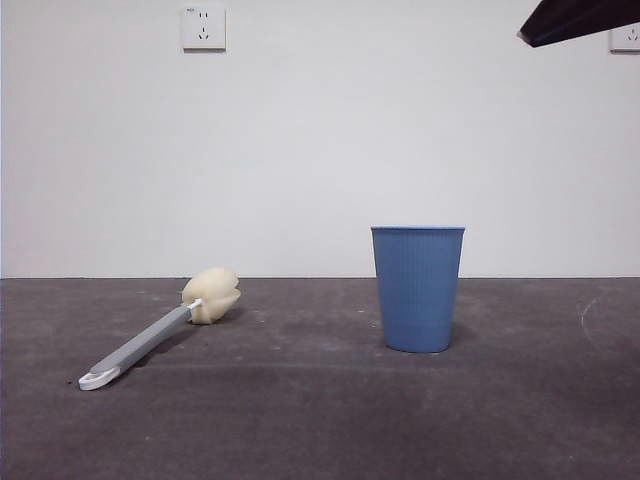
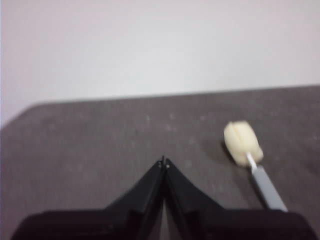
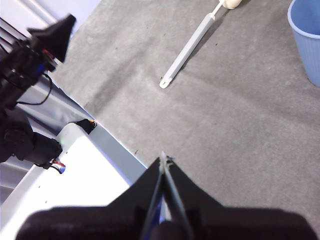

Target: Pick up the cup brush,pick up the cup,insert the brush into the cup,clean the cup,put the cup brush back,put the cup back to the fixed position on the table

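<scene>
Standing upright on the table (image 1: pixel 320 420), the cup (image 1: pixel 418 288) serves as landmark; the cup brush (image 1: pixel 165 329) lies flat well apart from it, sponge head angled toward the cup. Left gripper (image 2: pixel 164 161) hangs well away from the sponge head, jaws pressed together, holding nothing. Right gripper (image 3: pixel 164 157), likewise closed and empty, waits nearer the cup, raised at the right.

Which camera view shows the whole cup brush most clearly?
The front view: the cup brush lies there whole, sponge head to looped end. The left wrist view shows its head and part of the handle, blurred. The right wrist view shows the handle, with the head cut off.
</scene>
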Controlling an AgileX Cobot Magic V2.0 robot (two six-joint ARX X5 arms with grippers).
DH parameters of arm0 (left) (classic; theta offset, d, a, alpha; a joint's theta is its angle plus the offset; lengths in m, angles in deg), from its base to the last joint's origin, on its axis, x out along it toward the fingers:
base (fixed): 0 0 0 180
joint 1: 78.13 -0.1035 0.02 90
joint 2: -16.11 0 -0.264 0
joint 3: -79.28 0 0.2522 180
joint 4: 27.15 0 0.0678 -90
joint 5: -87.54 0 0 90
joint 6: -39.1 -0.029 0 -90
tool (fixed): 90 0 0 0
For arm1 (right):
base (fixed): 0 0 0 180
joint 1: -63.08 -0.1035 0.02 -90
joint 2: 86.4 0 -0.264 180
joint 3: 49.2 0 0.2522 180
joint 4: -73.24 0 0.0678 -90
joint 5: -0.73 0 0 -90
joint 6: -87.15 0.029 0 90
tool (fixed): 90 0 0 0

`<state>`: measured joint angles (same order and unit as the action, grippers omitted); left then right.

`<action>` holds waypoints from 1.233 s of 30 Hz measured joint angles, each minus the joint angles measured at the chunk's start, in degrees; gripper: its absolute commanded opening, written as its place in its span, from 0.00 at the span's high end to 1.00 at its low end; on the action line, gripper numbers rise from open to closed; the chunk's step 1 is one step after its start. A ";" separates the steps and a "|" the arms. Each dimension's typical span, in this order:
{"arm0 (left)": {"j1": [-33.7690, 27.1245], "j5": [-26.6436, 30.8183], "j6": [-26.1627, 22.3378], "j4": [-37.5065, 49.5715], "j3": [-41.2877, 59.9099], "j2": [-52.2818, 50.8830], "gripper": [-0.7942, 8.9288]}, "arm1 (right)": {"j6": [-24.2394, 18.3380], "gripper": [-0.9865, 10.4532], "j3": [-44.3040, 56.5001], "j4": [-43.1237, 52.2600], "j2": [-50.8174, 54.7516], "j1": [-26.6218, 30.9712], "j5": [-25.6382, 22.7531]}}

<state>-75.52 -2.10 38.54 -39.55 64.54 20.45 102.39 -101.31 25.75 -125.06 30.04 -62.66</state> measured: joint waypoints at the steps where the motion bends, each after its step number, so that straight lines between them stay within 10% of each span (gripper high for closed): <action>1: 0.00 0.02 0.37 -1.44 0.00 -0.59 0.92 | 0.00 0.91 0.00 0.00 0.00 0.00 0.00; 32: 0.00 -0.52 3.61 -12.02 0.00 -4.07 0.92 | -0.09 0.91 0.00 -0.07 0.07 0.04 -0.17; 37: 0.00 -0.50 3.61 -12.02 0.00 -4.07 0.92 | -8.79 0.91 0.00 0.52 4.87 1.92 -10.29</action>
<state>-75.52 -2.60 42.15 -51.57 64.54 16.39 93.61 -101.31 26.27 -120.18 31.96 -72.95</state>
